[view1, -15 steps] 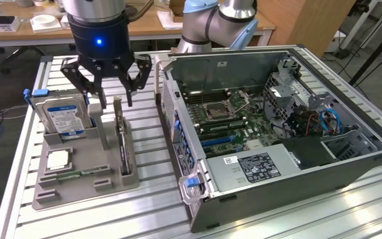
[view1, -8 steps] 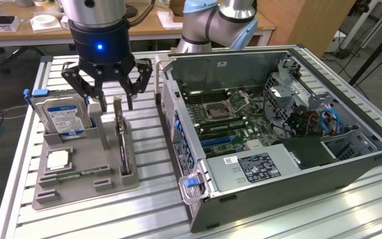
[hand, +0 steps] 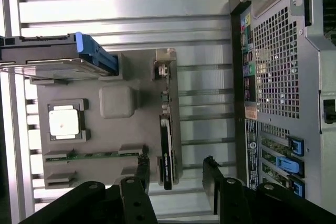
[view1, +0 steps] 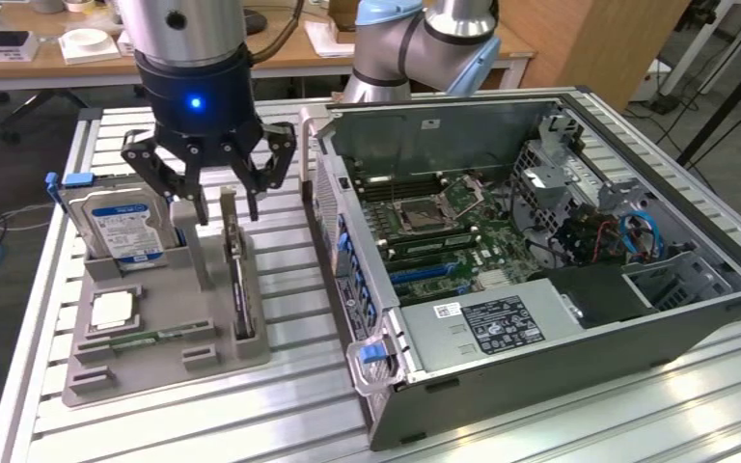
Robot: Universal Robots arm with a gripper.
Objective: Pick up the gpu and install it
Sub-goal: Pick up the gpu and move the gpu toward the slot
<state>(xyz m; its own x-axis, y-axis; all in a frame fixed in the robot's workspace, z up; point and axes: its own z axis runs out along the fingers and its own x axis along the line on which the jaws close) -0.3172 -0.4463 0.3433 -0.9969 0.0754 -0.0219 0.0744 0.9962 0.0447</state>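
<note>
- You had the gpu [view1: 235, 280] [hand: 167, 150] standing on its long edge in a slot of the tray [view1: 165, 371] [hand: 142, 85], along the tray edge that faced the case [view1: 538, 241] [hand: 283, 77].
- Between that tray edge and the case's perforated wall, you had only a narrow strip of bare table [view1: 216, 415] [hand: 105, 3]. The two did not touch.
- On the tray's opposite side, the drive [view1: 120, 227] [hand: 47, 56] stood upright with its blue tab on top, well apart from the gpu.
- The chip [view1: 113, 309] [hand: 64, 121] and the memory stick [view1: 158, 338] [hand: 92, 155] lay flat and low in the tray beside the gpu's slot, but a tall grey tray post stood beside the card on that side.
- The room above the tray was open. The case lay on its side with its panel off and the board exposed upward.
- Your gripper [view1: 225, 210] [hand: 176, 163] hung straight down over the tray end nearest the drive, spread wide.
- Its fingers [view1: 197, 207] [hand: 143, 163] straddled the gpu's upper edge, one on each side.
- In the wrist view, there was a gap between each finger and the card, smaller on the side away from the case.
- You held nothing, and the card sat fully in its slot.
</note>
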